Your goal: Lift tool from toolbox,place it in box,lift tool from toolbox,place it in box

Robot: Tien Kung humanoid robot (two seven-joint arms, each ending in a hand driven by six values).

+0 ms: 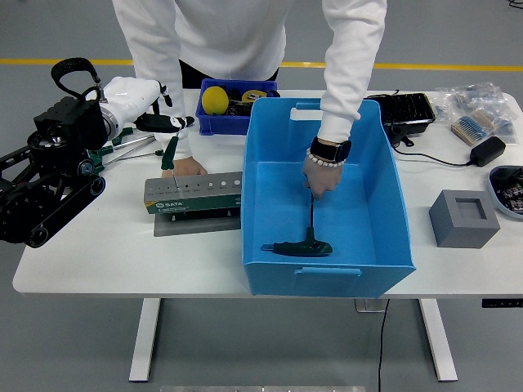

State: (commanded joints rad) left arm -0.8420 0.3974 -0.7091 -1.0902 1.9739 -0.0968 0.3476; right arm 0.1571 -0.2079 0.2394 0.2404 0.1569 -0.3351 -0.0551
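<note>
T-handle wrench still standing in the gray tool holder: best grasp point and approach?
Grip the T-handle wrench by its green handle, coming from above: its shaft stands near-upright in the gray tool holder, so the handle is the only free part. The left hand hovers beside it.

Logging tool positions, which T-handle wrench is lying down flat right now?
The T-handle wrench inside the blue box, its shaft tip held by the person's hand. The other T-handle wrench stands upright in the grey toolbox.
</note>
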